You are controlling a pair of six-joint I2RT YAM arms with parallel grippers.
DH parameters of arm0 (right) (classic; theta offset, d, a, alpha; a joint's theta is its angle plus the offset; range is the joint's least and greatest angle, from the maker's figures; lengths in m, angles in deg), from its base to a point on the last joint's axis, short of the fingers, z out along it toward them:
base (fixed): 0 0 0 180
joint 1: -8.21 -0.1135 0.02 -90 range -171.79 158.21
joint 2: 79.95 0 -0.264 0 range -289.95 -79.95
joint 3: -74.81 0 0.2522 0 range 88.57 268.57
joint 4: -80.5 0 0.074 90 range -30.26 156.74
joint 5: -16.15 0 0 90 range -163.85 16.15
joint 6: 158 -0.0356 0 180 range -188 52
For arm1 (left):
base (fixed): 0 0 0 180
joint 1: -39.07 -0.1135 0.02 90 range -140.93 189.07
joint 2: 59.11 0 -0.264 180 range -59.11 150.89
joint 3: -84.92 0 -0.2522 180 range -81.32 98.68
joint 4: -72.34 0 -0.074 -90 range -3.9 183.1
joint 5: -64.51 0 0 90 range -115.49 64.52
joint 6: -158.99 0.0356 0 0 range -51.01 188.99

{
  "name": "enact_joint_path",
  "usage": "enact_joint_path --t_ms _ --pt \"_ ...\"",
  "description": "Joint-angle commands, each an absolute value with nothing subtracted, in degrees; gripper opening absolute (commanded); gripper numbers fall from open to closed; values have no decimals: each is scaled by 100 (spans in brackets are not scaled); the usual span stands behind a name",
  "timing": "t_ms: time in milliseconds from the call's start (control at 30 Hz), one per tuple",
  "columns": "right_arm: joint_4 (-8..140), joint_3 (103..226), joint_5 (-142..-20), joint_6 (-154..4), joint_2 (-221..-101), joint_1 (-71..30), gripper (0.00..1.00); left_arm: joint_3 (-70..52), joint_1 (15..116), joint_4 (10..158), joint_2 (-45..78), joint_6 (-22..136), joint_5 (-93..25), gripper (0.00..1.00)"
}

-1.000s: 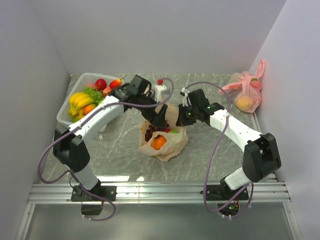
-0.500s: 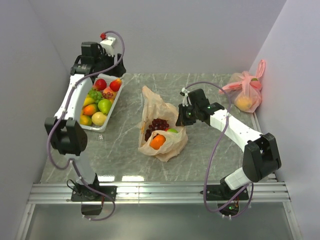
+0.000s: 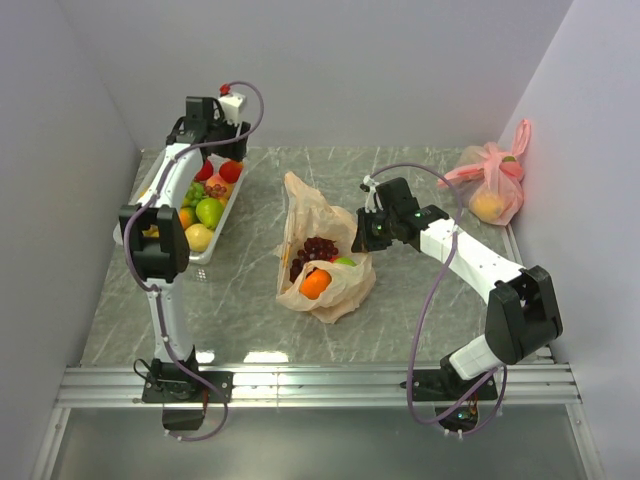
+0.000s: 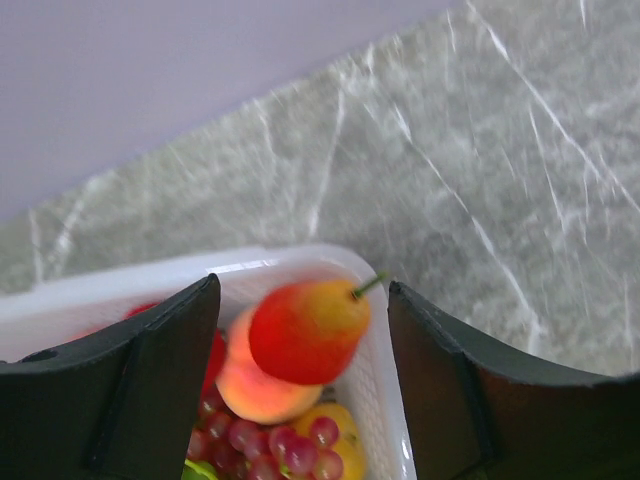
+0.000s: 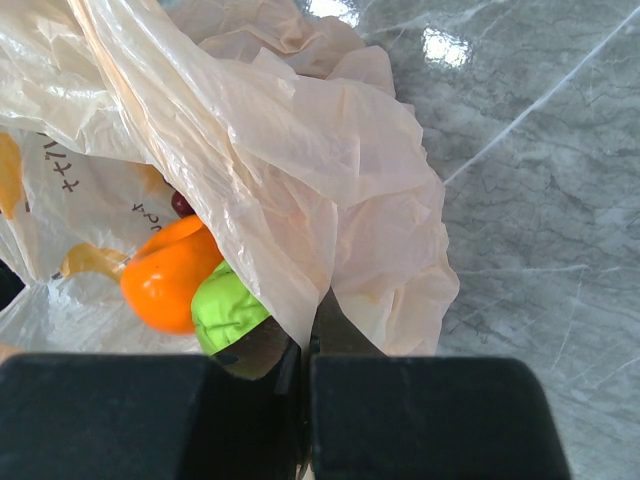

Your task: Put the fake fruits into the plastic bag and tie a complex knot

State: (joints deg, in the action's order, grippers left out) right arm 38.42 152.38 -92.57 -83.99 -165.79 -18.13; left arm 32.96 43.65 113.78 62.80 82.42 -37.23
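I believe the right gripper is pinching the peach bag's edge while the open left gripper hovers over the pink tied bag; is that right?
Not quite: the open left gripper hovers over the white basket of fake fruits, not the pink tied bag, as the left wrist view shows. The right gripper does pinch the plastic bag edge.

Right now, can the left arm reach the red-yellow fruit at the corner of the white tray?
Probably yes: the left gripper hangs open above the red-yellow fruit, a finger on either side, and nothing covers it.
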Motion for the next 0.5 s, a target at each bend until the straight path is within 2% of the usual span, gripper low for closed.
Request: enact_joint_path --t_ms 0,167,467 --pt "3888 15405 -9283 -8382 -16485 -1780 0 3768 4390 11246 6428 8533 -3586 73" --pt "3879 15423 -9266 -8365 -16503 -1763 0 3198 4390 11036 6236 8534 -3673 74" --pt "3870 15396 -9266 -8347 -16512 -1771 0 2986 4355 11097 6244 8402 -3850 76"
